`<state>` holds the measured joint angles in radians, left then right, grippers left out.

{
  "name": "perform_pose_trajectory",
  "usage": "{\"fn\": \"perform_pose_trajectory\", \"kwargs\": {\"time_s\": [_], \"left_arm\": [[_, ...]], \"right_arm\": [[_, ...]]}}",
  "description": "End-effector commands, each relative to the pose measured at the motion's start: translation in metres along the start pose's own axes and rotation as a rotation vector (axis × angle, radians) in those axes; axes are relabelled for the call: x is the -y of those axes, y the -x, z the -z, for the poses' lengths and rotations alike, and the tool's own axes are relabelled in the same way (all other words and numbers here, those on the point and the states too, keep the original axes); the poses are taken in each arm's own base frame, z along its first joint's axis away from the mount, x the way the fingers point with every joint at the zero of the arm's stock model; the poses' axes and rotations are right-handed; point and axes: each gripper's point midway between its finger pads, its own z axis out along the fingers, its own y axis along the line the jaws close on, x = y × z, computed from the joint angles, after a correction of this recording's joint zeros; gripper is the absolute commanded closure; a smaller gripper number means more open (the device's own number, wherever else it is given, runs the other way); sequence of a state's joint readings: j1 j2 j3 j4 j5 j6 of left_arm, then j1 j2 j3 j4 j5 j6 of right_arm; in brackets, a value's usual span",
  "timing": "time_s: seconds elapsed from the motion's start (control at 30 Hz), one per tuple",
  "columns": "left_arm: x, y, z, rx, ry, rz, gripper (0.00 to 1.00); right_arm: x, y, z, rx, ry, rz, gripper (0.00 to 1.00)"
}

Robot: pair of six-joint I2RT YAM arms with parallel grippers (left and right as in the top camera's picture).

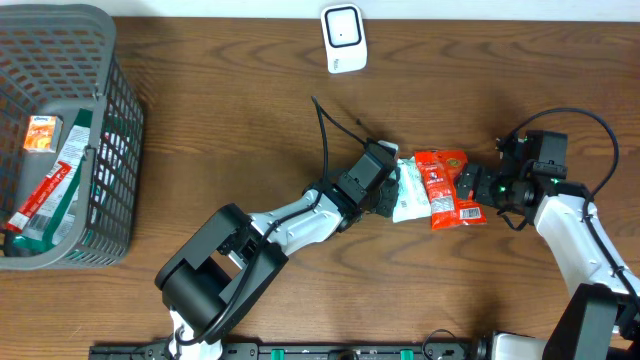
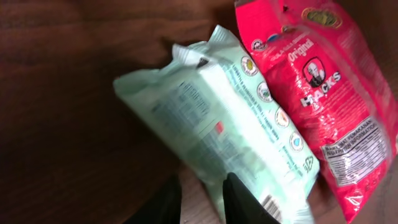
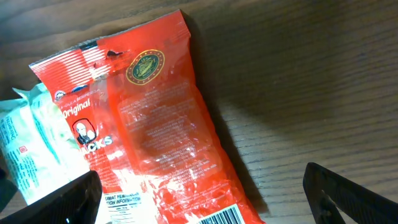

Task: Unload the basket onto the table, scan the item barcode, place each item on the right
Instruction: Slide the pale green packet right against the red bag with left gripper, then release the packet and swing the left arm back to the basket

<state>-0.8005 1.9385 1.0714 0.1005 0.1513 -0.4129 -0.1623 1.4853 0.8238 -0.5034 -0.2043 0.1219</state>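
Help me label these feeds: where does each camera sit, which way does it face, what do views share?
Overhead: fixed above the brown wooden table, looking straight down; both arms show, left gripper and right gripper near centre.
Left wrist: on the left arm, facing the pale green soft pack; own dark fingers at bottom.
Right wrist: on the right arm, facing the red foil snack packet; open fingers in lower corners.
Shared: all three show both packets.

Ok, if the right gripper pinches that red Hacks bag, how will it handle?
Probably floppy: the red Hacks bag is thin crinkled film, so its free end would likely sag. Its glossy surface may slip in the open right gripper. It looks lumpy inside, so the barcode face may buckle.
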Motion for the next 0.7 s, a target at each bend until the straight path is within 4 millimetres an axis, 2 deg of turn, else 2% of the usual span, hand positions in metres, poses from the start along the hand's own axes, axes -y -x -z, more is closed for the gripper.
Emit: {"fn": "perform_pose_trajectory", "kwargs": {"time_s": [0.0,0.13,0.23,0.3,0.4,0.5,0.57,0.67], "left_arm": [[-0.006,-0.012,-0.009,-0.028,0.018,-0.019,0.75],[-0.010,-0.016,-0.012,-0.038,0.031,-0.019,0.75],[-0.008,0.003,-0.002,0.005,0.038,-0.055,0.73],[-0.001,0.020,0.013,0.032,0.031,-0.058,0.67],[0.009,0.045,0.044,0.067,0.024,-0.052,0.63],[0.012,0.060,0.077,0.084,0.028,-0.042,0.62],[0.005,0.072,0.112,0.071,0.062,-0.016,0.63],[-0.018,0.095,0.164,0.067,0.155,0.019,0.62]], "right_arm": [[-0.003,0.006,0.004,0.020,0.000,0.014,0.01],[-0.003,0.006,0.004,0.019,0.000,0.014,0.01],[-0.003,0.006,0.004,0.020,0.000,0.014,0.01],[-0.003,0.006,0.004,0.019,0.000,0.014,0.01],[-0.003,0.006,0.004,0.020,0.000,0.014,0.01],[-0.003,0.006,0.004,0.020,0.000,0.014,0.01],[-0.003,0.006,0.004,0.019,0.000,0.014,0.01],[-0.003,0.006,0.004,0.019,0.000,0.014,0.01]]}}
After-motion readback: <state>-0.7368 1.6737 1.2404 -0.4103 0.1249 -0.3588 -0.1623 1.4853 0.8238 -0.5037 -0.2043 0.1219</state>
